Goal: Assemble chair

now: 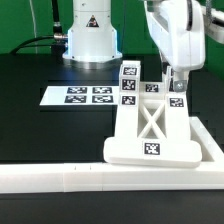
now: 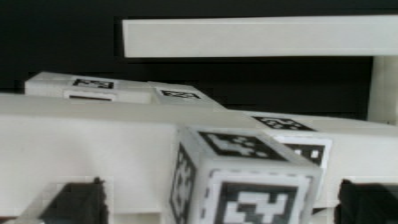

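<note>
The claw (image 1: 176, 84) is spread open and pinches nothing. Directly under it stands an upright bar (image 1: 176, 104) of the chair (image 1: 150, 128), its long axis vertical. The chair rests against the long rail (image 1: 60, 178), to the exterior view's right of the marker board (image 1: 80, 96).

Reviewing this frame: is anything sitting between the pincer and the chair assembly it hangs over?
Nothing visible does. The pincer hangs with jaws open right over the chair, at its upright bar on the exterior view's right. The marker board lies off to that view's left, and the L-shaped rail borders the chair's base, below the pincer.
</note>
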Available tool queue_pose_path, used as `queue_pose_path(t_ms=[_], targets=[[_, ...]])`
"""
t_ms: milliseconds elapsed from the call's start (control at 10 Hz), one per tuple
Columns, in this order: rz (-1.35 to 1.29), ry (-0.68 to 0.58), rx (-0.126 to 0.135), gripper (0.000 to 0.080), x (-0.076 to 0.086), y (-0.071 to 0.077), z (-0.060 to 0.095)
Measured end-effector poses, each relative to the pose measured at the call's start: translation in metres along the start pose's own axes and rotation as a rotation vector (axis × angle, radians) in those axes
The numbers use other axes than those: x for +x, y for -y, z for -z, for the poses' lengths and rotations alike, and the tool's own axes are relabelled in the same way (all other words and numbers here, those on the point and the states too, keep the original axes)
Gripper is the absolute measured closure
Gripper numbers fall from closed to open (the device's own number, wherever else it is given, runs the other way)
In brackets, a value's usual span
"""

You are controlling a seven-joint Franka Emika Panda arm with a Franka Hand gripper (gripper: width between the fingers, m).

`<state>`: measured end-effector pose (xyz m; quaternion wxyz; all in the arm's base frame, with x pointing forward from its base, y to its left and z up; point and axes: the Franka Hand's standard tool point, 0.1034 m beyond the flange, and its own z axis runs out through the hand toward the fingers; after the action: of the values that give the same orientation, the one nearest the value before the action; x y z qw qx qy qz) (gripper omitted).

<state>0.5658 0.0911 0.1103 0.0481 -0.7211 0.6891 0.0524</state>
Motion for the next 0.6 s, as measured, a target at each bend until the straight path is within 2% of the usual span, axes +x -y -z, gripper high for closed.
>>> queue_pose_path(t_ms=[100, 600], targets=[[0.067, 0.0, 0.001, 0.0151, 0.0012, 0.0007, 0.0006], [0.072, 0.001, 0.004, 0.0151, 0.0014, 0.0016, 0.0013]])
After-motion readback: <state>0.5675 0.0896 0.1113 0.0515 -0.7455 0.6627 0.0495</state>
